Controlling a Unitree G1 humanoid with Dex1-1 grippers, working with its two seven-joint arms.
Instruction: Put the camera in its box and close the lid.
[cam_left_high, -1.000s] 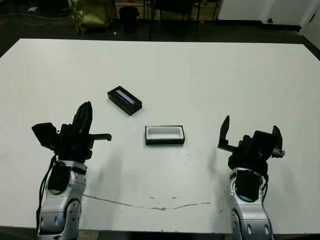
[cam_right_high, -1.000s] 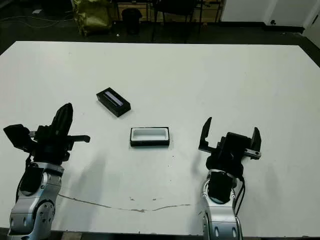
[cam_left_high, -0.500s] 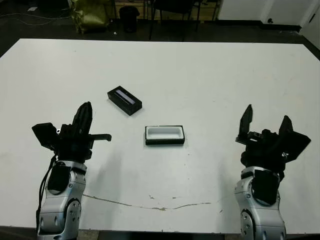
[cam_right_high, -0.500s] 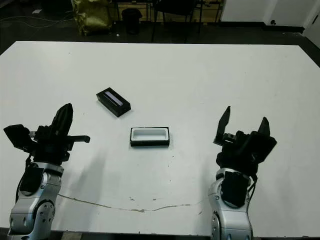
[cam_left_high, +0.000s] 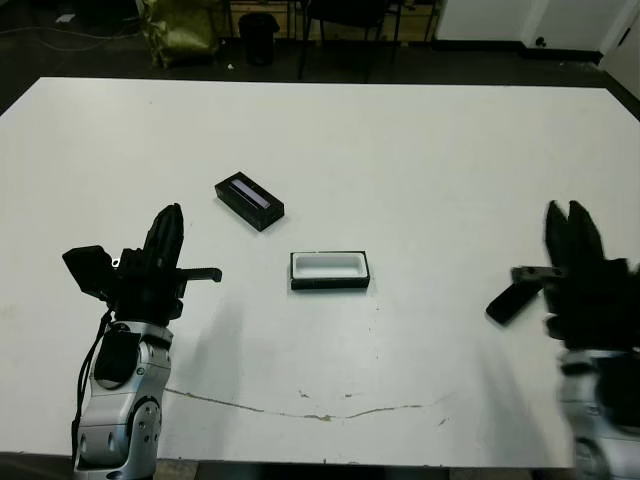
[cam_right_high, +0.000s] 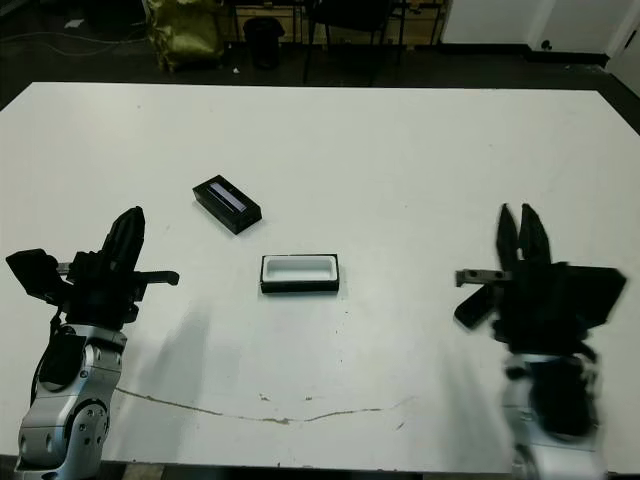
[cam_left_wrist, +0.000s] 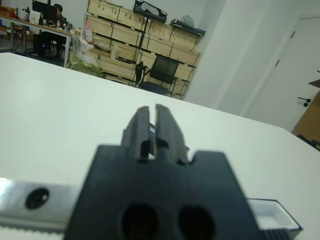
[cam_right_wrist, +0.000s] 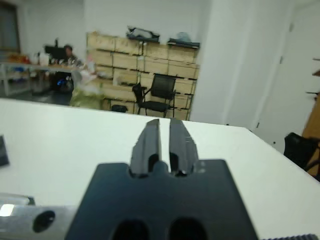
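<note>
The camera (cam_left_high: 508, 302) lies tilted on the table at the right, a slim black bar just left of my right gripper (cam_left_high: 567, 212). That gripper's fingers stand together with nothing between them. The box (cam_left_high: 330, 270), a black tray with a white lining, sits open-topped at the table's middle. The lid (cam_left_high: 248, 200), black with a pale stripe, lies behind and to the left of the box. My left gripper (cam_left_high: 172, 212) hovers shut and holds nothing, well left of the box. A corner of the box (cam_left_wrist: 274, 218) shows in the left wrist view.
A long crack (cam_left_high: 300, 408) runs across the table (cam_left_high: 400, 150) near its front edge. Beyond the far edge are a chair (cam_right_wrist: 159, 95), stacked crates (cam_right_wrist: 140, 62) and a person (cam_right_wrist: 65, 52) seated at a desk far off.
My right arm has swung to the right and its fingers have gone from wide open to shut. The camera, hidden behind that arm before, now shows. The left arm has not moved.
</note>
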